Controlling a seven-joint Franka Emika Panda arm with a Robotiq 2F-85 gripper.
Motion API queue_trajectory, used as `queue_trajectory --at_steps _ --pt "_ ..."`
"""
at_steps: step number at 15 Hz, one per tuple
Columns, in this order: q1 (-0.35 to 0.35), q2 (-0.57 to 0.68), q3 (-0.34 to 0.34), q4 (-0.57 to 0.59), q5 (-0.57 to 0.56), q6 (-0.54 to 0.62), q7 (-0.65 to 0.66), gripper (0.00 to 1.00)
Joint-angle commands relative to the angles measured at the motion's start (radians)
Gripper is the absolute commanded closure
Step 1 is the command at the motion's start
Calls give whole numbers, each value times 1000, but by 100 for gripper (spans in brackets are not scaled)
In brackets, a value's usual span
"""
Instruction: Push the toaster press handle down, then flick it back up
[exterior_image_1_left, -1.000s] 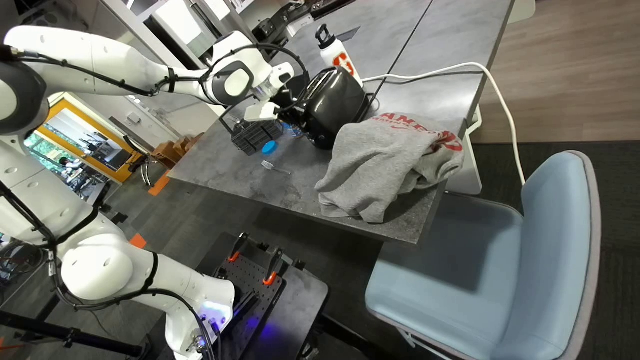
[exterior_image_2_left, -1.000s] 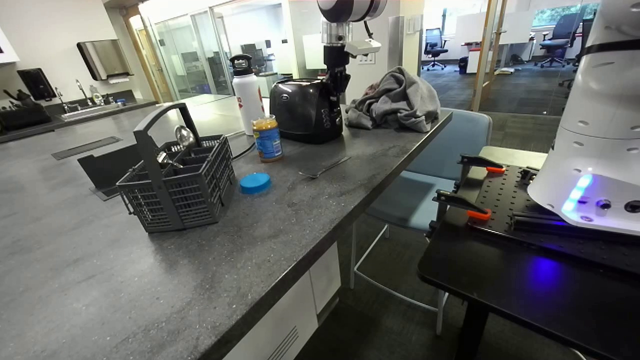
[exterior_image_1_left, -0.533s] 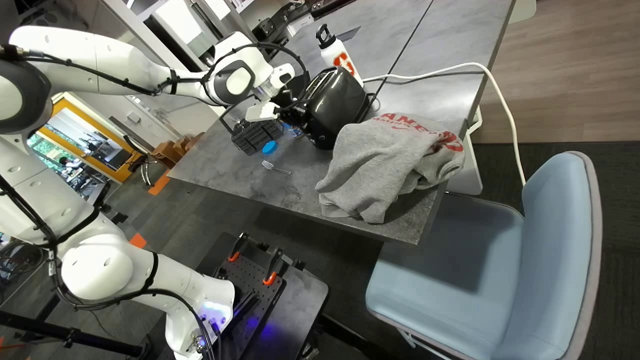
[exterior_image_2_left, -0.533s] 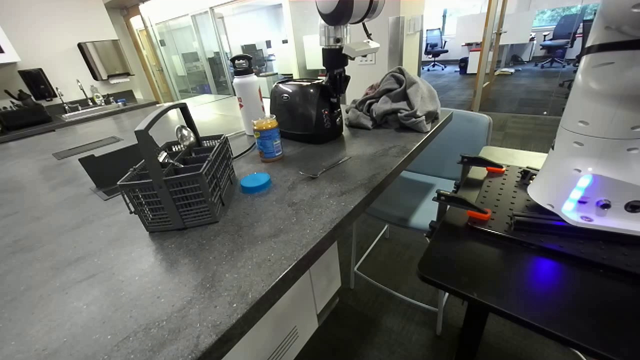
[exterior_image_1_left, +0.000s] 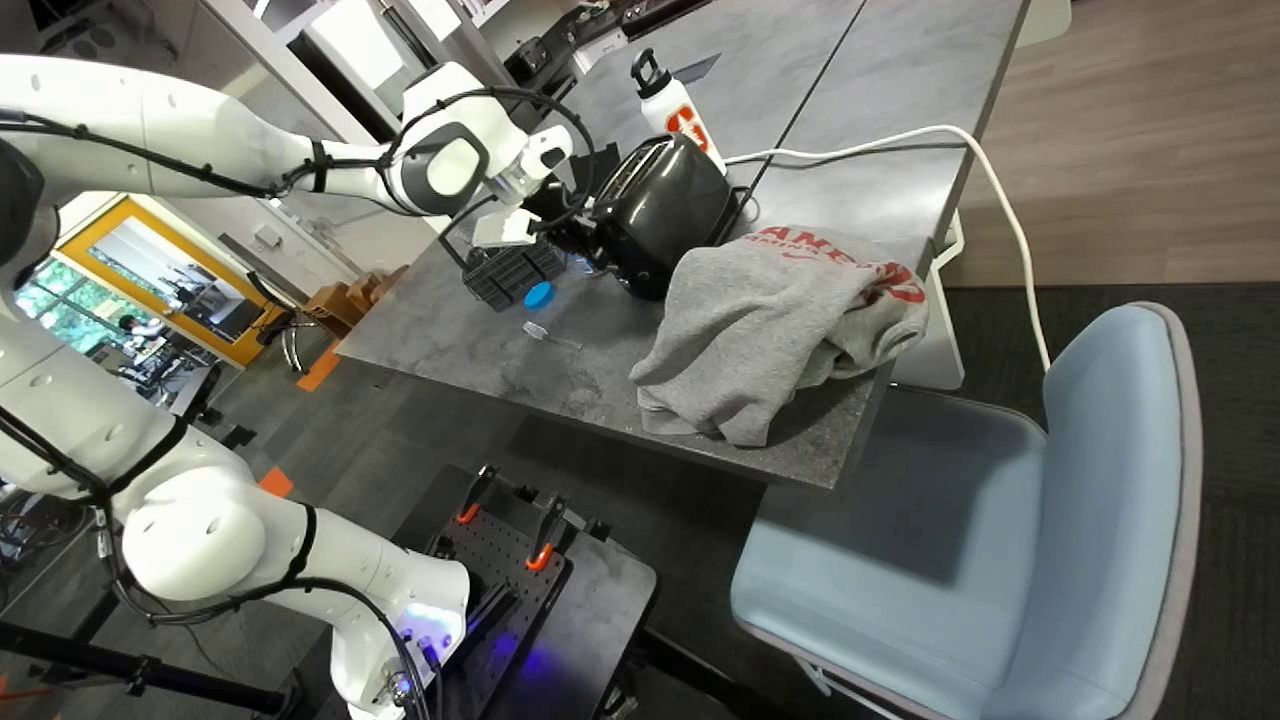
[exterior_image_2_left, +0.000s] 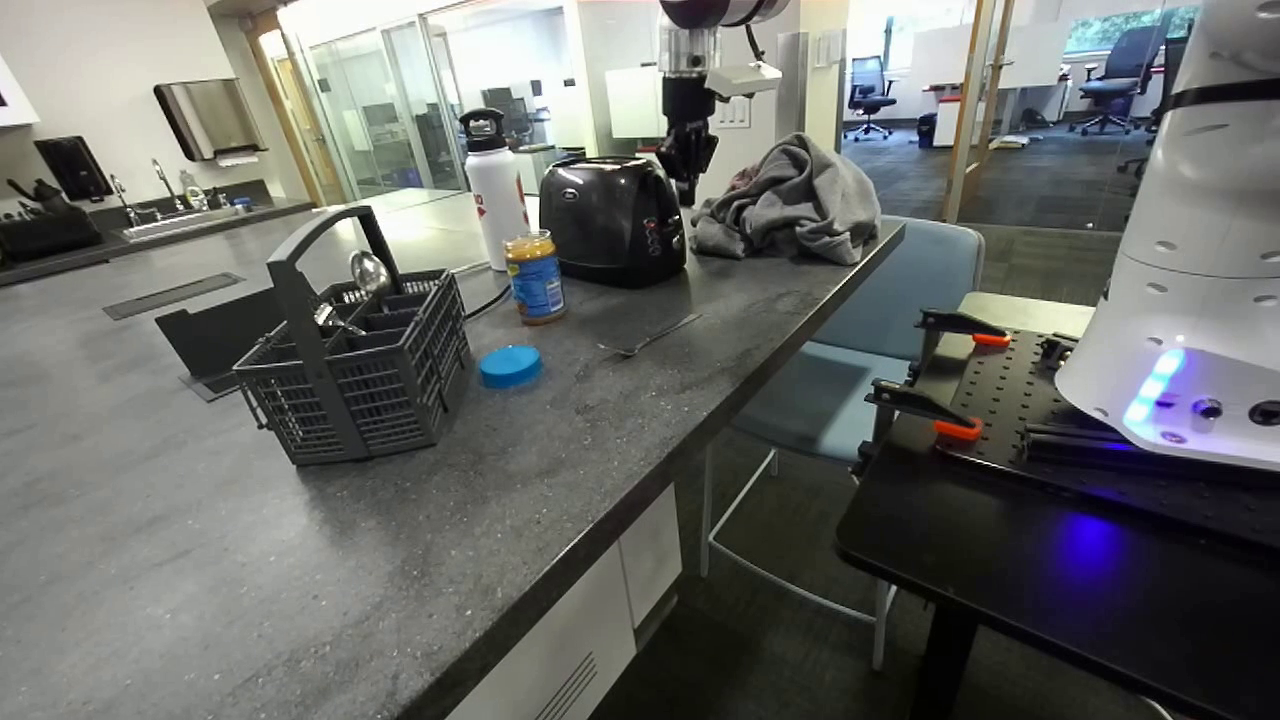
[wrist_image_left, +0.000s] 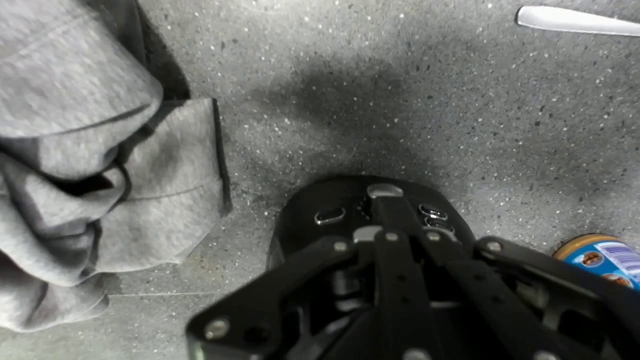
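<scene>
Probably the press is done, since a button (exterior_image_2_left: 650, 223) looks lit; our gripper (exterior_image_2_left: 687, 192), fingers pressed together, hangs just beside the toaster (exterior_image_2_left: 600, 222) on the counter (exterior_image_2_left: 400, 560). Flicking up next calls for tips beneath the handle, which we cannot clearly make out.

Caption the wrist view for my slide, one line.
Closed gripper close to the black toaster, gray sweatshirt at frame left, blue-labelled jar at frame right.
</scene>
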Motion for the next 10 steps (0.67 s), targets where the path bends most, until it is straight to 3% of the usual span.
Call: queue_trajectory --at_steps 1,5,10 --pt "-12 -222 -6 -186 17 39 -30 100" --pt "-7 -434 -23 -342 -49 151 -46 100" --pt "0 -575 -32 -417 -89 149 -42 100"
